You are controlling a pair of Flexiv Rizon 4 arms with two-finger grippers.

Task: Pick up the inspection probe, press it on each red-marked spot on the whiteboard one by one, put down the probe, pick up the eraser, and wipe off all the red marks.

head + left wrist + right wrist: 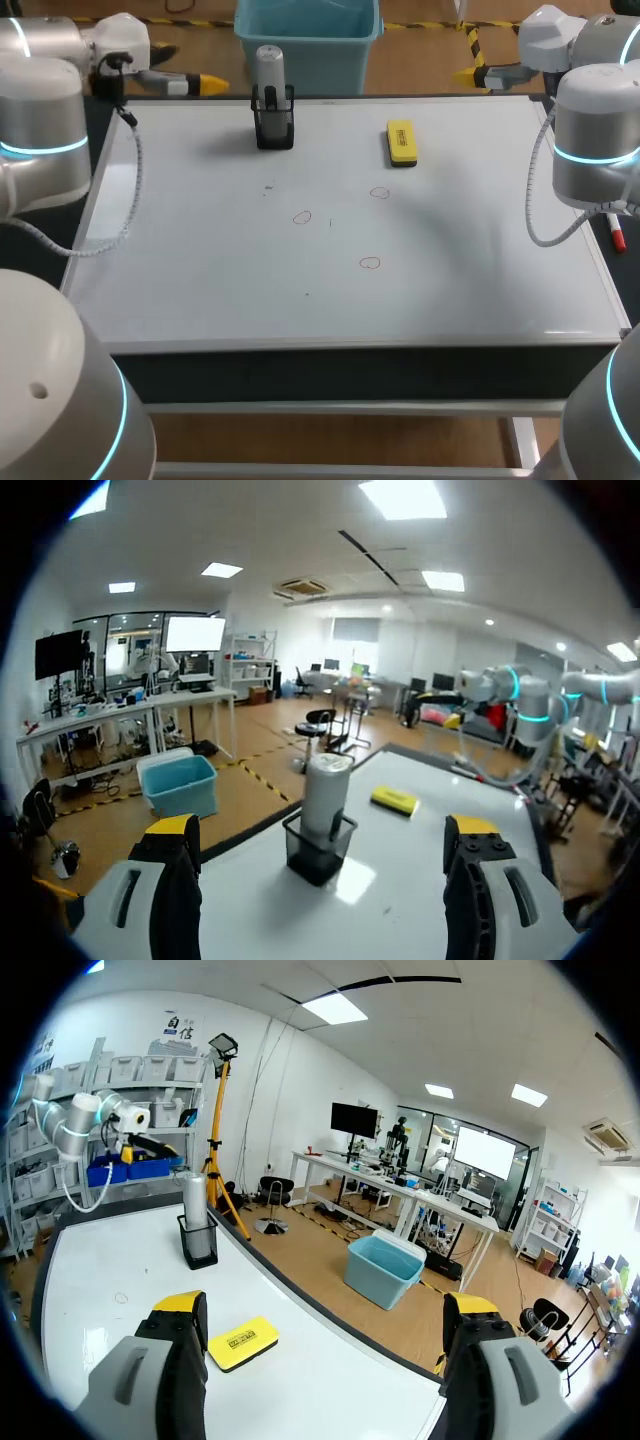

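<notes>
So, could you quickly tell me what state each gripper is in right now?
Left gripper: open, holding nothing.
Right gripper: open, holding nothing.

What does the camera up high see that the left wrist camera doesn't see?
Only the head view shows the three red marks drawn on the whiteboard, and a red pen at its right edge. Only the left wrist view shows the left gripper from close up, its two yellow-tipped fingers standing wide apart with the probe ahead of them. Both show the grey probe upright in its black holder and the yellow eraser lying on the board.
</notes>
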